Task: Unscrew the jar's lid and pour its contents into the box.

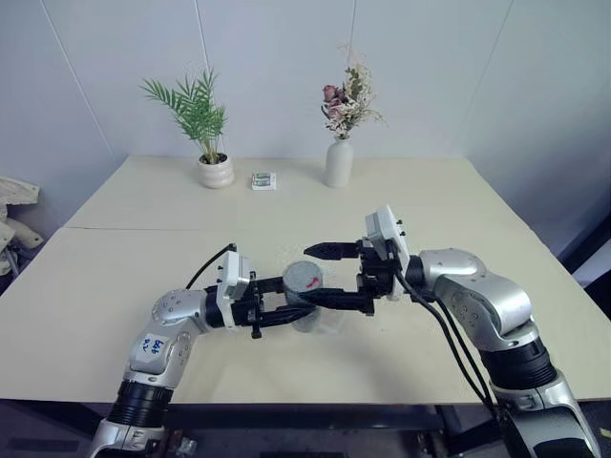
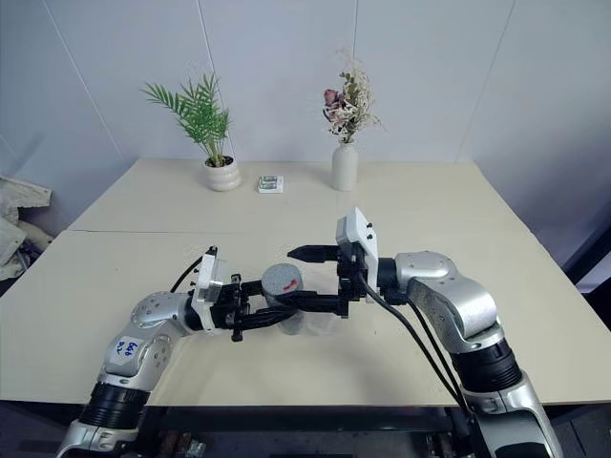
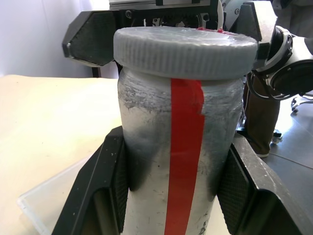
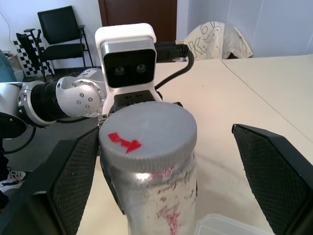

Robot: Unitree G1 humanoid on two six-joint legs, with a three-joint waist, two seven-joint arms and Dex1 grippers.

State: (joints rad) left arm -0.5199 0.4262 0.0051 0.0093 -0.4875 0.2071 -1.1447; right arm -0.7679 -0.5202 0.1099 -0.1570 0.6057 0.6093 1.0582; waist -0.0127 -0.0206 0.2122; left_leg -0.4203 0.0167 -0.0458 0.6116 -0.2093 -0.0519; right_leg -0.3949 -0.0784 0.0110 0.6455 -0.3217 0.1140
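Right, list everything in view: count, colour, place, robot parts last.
jar: one, silver-grey with a red stripe, held above the table's near middle
lid: one, grey, on the jar
box: one, clear, on the table under the jar
table: one, beige
palm: one, green, in a white pot, far left
vase: one, white, with dried flowers, far middle
packet: one, printed, between palm and vase
chair: one, black, beyond the table
left gripper: shut on the jar
right gripper: open, fingers either side of the lid
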